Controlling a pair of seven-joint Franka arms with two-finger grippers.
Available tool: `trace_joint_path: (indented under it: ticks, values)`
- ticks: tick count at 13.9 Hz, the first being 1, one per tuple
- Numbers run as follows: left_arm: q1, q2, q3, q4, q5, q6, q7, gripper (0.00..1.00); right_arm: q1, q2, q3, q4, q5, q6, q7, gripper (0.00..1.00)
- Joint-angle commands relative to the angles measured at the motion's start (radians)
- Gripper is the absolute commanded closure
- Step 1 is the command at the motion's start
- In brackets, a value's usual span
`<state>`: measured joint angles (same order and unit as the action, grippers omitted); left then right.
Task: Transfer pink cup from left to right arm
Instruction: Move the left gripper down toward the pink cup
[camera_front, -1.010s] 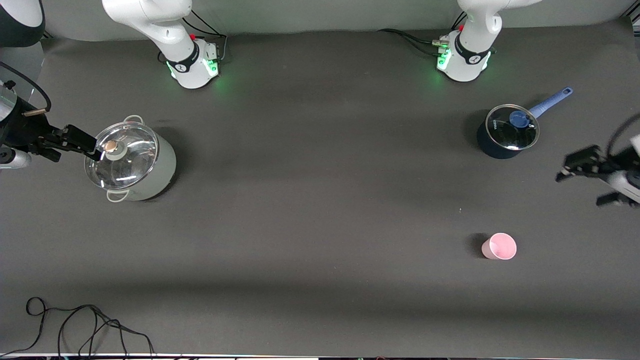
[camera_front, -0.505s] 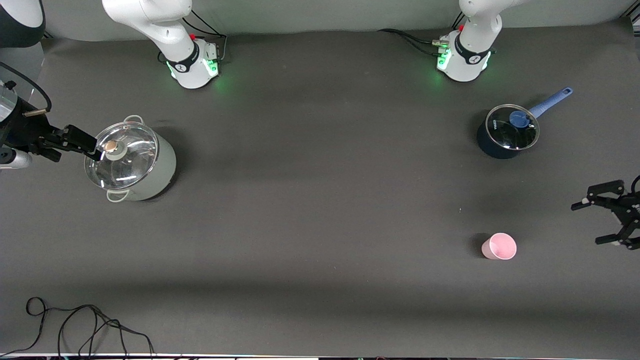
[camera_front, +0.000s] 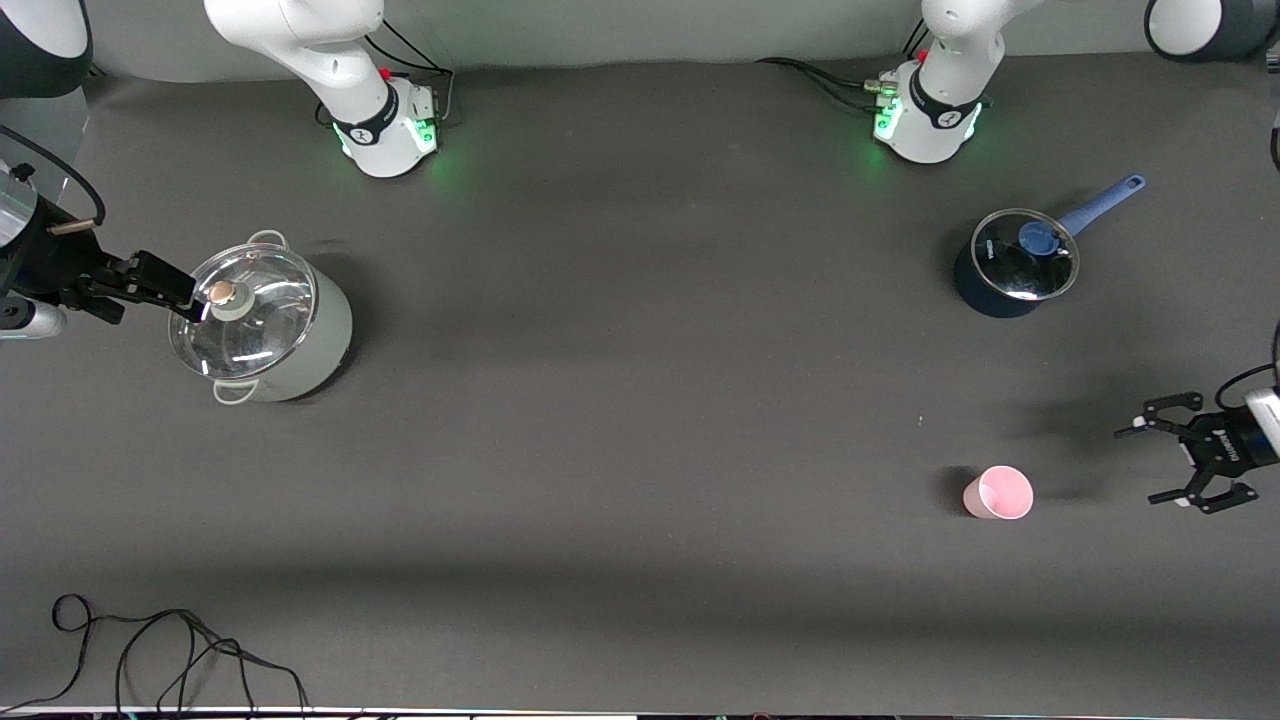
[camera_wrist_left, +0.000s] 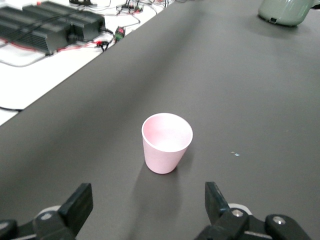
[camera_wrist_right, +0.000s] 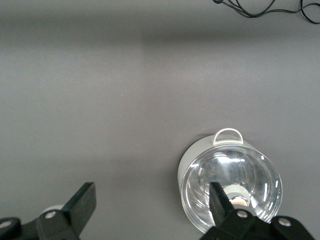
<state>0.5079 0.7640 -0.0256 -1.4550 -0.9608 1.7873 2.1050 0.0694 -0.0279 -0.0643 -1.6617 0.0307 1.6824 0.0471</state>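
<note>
Pink cup (camera_front: 998, 493) stands upright on the table (camera_front: 640, 450) toward the left arm's end, nearer the front camera than the lidded blue saucepan (camera_front: 1015, 262). Left pincer (camera_front: 1175, 462) hangs low beside the cup, jaws spread and empty (not touching it). Right pincer (camera_front: 160, 285) waits released over the glass-lidded grey-green pot (camera_front: 262, 320), holding nothing.

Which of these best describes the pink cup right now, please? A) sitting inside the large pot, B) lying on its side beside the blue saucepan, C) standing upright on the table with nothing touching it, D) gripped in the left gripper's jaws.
C: the pink cup stands upright on the table, mouth up, apart from the open left gripper.
</note>
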Motion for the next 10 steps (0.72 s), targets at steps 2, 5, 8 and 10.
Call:
trace_joint_path:
  ticks: [2, 5, 8, 10]
  values:
    - [0.026, 0.139, -0.016, 0.022, -0.159, -0.029, 0.182, 0.01, 0.007, -0.007, -0.003, -0.004, -0.017, -0.009, 0.013, 0.0]
    - [0.026, 0.205, -0.049, 0.022, -0.211, -0.037, 0.24, 0.01, 0.007, -0.007, -0.003, -0.004, -0.017, -0.009, 0.011, 0.0]
    - [0.026, 0.259, -0.082, 0.018, -0.257, -0.036, 0.306, 0.01, 0.007, -0.007, -0.003, -0.004, -0.017, -0.009, 0.01, 0.0]
    - [0.014, 0.264, -0.089, 0.005, -0.274, -0.032, 0.314, 0.01, 0.007, -0.007, -0.003, -0.003, -0.017, -0.02, 0.01, 0.0]
